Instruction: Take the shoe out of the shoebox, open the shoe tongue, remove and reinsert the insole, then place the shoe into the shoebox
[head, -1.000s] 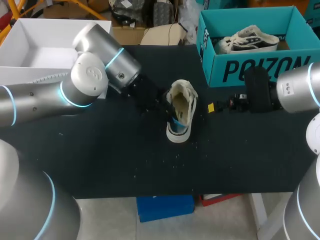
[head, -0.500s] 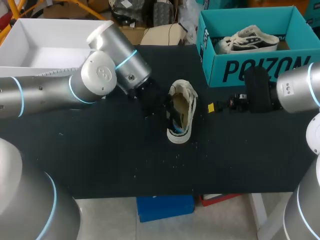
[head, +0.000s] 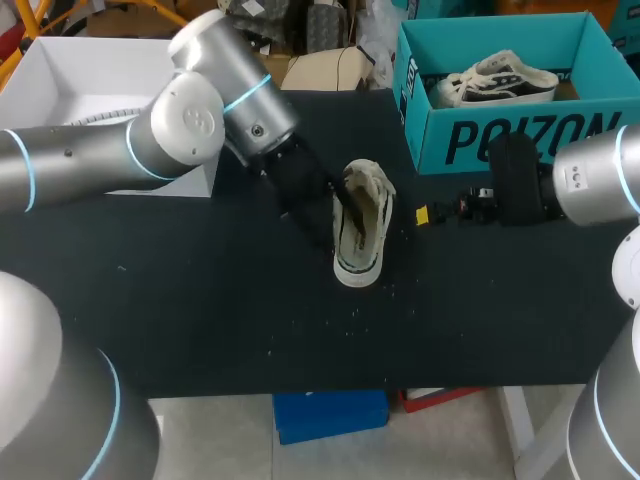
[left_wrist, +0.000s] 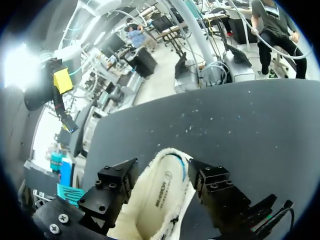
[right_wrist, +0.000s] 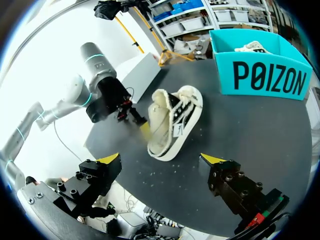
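A cream high-top shoe (head: 362, 228) with a white sole lies on the black table (head: 200, 310), heel toward the front edge. My left gripper (head: 343, 203) hangs over its opening, open, with one black finger on each side of the collar. In the left wrist view the cream insole (left_wrist: 161, 196) lies flat inside the shoe, between the fingers (left_wrist: 114, 184) of the left gripper (left_wrist: 162, 186). My right gripper (head: 428, 214) stands open to the right of the shoe, nothing in it. From the right gripper (right_wrist: 161, 161) the shoe (right_wrist: 176, 120) lies ahead. The teal shoebox (head: 500, 140) holds a second shoe (head: 497, 80).
A white open box (head: 95, 95) stands at the back left, behind my left arm. The teal shoebox (right_wrist: 262, 75) sits at the back right corner. Small white crumbs (head: 350, 315) dot the table in front of the shoe.
My left gripper swung up over the shoe's opening and its fingers spread apart. A blue-and-dark piece seen in the shoe's mouth earlier no longer shows. The right arm stayed still.
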